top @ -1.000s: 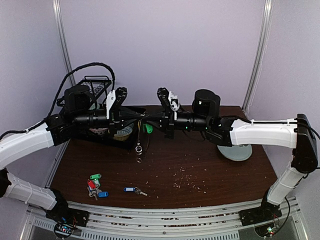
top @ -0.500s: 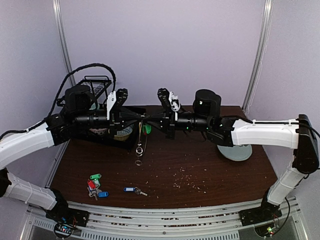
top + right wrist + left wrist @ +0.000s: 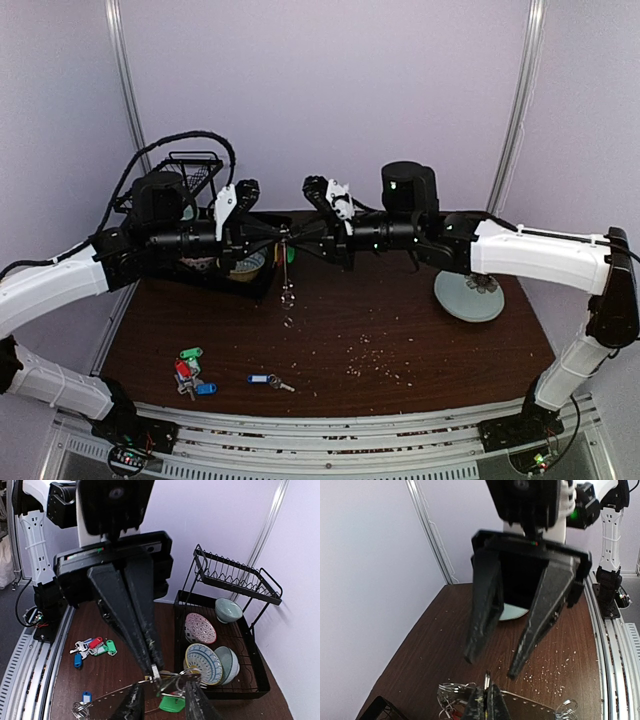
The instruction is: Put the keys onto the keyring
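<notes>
left gripper (image 3: pixel 486 696) — clamped shut on keyring (image 3: pixel 527 703) rim, above table (image 3: pixel 420 340) | right gripper (image 3: pixel 492 667) — fingers apart, facing it | loose keys (image 3: pixel 190 372) near table's front-left

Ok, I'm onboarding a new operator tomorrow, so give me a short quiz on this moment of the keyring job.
1. True or false: the left gripper is shut on the keyring.
2. The right gripper has its jaws: A) apart; B) shut on a key; C) shut on a bowl.
3. What colour is the tag on the lone key lying on the table, apart from the cluster of keys?
Key: 1 true; 2 A; 3 blue.
</notes>
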{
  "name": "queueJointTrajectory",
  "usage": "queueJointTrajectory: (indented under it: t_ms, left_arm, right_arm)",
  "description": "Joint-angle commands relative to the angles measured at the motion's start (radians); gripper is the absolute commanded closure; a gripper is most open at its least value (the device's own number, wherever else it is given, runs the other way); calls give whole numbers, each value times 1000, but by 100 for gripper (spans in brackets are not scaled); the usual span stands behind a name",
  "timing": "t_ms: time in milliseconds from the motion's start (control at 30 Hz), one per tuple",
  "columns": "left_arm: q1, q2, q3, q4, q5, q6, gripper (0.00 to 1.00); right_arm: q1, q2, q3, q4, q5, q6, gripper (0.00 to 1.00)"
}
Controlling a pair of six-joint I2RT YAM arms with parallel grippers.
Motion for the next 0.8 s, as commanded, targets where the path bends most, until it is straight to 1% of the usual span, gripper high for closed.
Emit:
queueJointTrajectory:
  t_ms: [0,100,200,333,500,533,600,767]
  left_arm:
    - [-2,-12,16,18,-24,40,100]
    - [-2,-12,18,16,-28,43,100]
    - [-4,-17,17,15,-33,41,100]
    - [-6,-14,18,15,-28,41,100]
    - [-7,-13,19,15,-26,38,100]
    - [-7,-14,19,15,-25,39,100]
    - [-7,-12,18,15,-20,38,100]
    - [-8,-10,18,15,-15,37,100]
  right_arm:
    - [-12,16,214,-385,56,-224,70]
    - [-13,78,359,-571,69,-299,68]
    - [-12,108,426,-660,66,-341,68]
    - [-9,119,451,-666,5,-337,65]
    - [10,152,476,-658,-10,-332,64]
    - [11,160,480,-656,-11,-330,65]
    - [12,170,481,-628,-6,-303,72]
    - [13,181,481,-592,-11,-289,82]
